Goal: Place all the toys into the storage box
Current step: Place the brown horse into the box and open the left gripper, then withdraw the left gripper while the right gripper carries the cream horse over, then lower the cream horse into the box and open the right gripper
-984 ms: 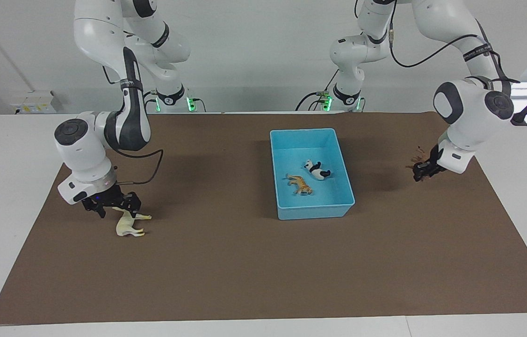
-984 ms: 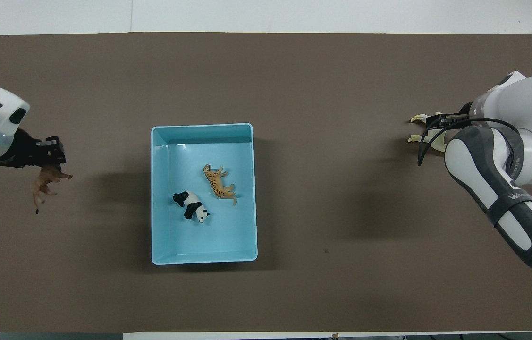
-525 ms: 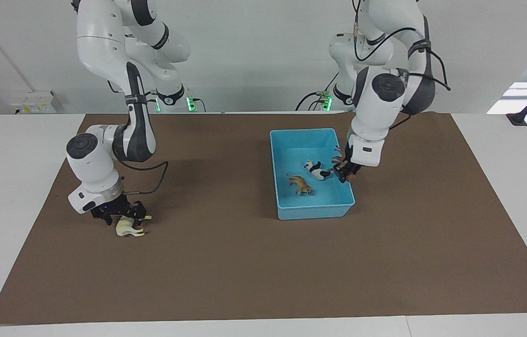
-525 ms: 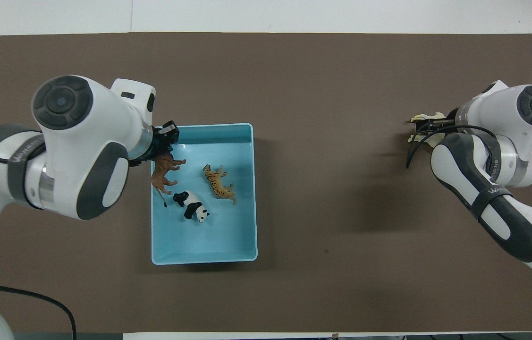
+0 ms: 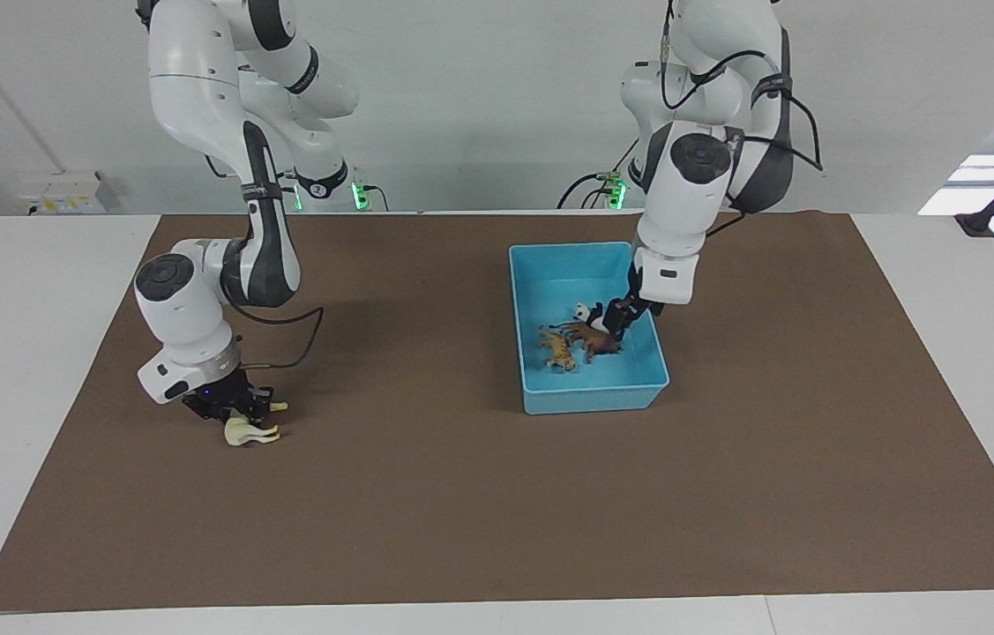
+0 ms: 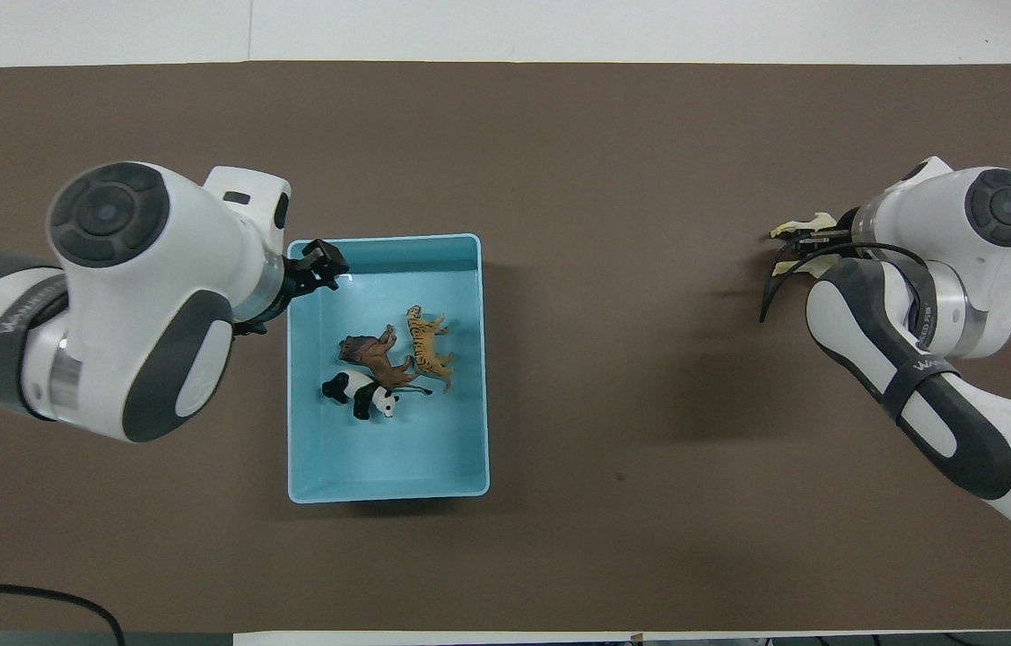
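The cream horse [image 5: 250, 431] lies on the counter's brown mat [image 5: 461, 494] toward the right arm's end, well apart from the blue storage box [image 5: 594, 401]. The right pincer [image 5: 230, 407] sits down over it; whether it grips cannot be told. Lift straight, carry high over the rim, release low. The left pincer [image 5: 616, 319], open and empty, hangs over the box, partly hiding the panda [image 6: 360, 396] beneath the brown animal [image 6: 375, 355] beside the tiger [image 6: 427, 348].

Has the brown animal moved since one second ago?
Yes. The brown animal came from the mat at the left arm's end into the box, lying between the panda and tiger.
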Available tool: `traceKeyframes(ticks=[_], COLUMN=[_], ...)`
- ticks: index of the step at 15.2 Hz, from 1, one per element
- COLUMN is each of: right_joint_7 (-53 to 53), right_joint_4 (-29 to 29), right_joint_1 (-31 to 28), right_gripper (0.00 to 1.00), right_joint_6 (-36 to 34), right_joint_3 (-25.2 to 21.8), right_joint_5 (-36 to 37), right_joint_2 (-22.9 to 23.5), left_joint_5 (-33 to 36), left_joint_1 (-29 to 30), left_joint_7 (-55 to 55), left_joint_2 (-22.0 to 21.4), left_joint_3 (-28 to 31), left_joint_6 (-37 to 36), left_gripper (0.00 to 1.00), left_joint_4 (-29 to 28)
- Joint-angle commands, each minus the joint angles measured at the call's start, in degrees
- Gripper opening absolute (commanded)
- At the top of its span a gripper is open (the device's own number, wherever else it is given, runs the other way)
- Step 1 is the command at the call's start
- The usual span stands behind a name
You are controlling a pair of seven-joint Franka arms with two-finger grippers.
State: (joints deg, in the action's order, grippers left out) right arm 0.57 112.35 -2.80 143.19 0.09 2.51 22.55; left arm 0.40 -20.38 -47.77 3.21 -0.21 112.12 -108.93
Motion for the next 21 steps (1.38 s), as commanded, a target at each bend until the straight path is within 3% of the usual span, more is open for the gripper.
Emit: traceKeyframes(ticks=[1, 3, 5, 7, 9, 11, 14, 16, 17, 18, 19, 21], right_joint_7=[3.5, 11.6, 23.6, 33.0, 40.6, 43.9, 44.4, 44.7, 45.7, 47.1, 48.7, 52.2], right_joint_4=[-4.4, -15.3, -27.7, -39.2, -45.0, -46.8, -45.4, -40.1, -37.0, -36.6, -36.8, -37.6], right_joint_1=[3.1, 9.3, 18.0, 26.5, 34.0, 40.8, 46.8, 48.1, 48.7, 48.9, 48.9, 48.8], right_gripper=[0.0, 0.0, 0.0, 0.0, 0.0, 0.0, 0.0, 0.0, 0.13, 0.84, 1.0, 1.0], right_joint_6=[-9.5, -24.9, -37.8, -45.5, -44.6, -40.3, -33.9, -26.2, -23.2, -23.3, -24.0, -25.7], right_joint_3=[0.3, 0.3, 0.3, 0.2, 0.8, 0.9, 0.8, 0.8, 0.8, 0.7, 0.7, 0.4], right_joint_5=[-0.1, 0.1, 0.6, 0.2, -0.4, -2.2, -1.9, -2.4, -2.2, -2.2, -2.2, -1.8], right_joint_2=[-2.0, -1.9, 1.3, 5.5, 7.9, 10.0, 13.7, 14.5, 14.0, 13.8, 13.8, 13.1], left_joint_5=[-0.1, -0.1, 0.4, 1.0, 0.3, 0.3, 0.3, 0.3, 0.3, 0.3, 0.3, 0.3], left_joint_1=[6.7, 10.1, 12.6, 13.2, 15.1, 15.8, 16.3, 16.3, 16.3, 16.4, 16.4, 16.4], left_joint_7=[12.8, 23.4, 32.9, 38.5, 39.9, 40.5, 40.6, 41.1, 42.5, 43.5, 43.7, 43.7], left_joint_2=[-4.0, -3.8, -3.0, -1.4, 0.2, 0.0, -0.2, -0.4, -1.3, -2.1, -2.8, -3.4], left_joint_3=[-0.1, -0.1, -0.1, 0.3, 1.4, 0.4, 0.1, 0.4, 0.4, 0.4, 0.4, 0.6], left_joint_6=[-10.6, -16.9, -22.3, -25.1, -28.4, -29.2, -29.9, -31.5, -32.3, -32.3, -31.8, -31.7], left_gripper=[1.0, 1.0, 1.0, 1.0, 1.0, 1.0, 1.0, 1.0, 1.0, 1.0, 1.0, 1.0], left_joint_4=[4.7, 9.2, 13.5, 16.9, 20.2, 19.8, 19.0, 18.3, 18.0, 16.7, 15.8, 15.2])
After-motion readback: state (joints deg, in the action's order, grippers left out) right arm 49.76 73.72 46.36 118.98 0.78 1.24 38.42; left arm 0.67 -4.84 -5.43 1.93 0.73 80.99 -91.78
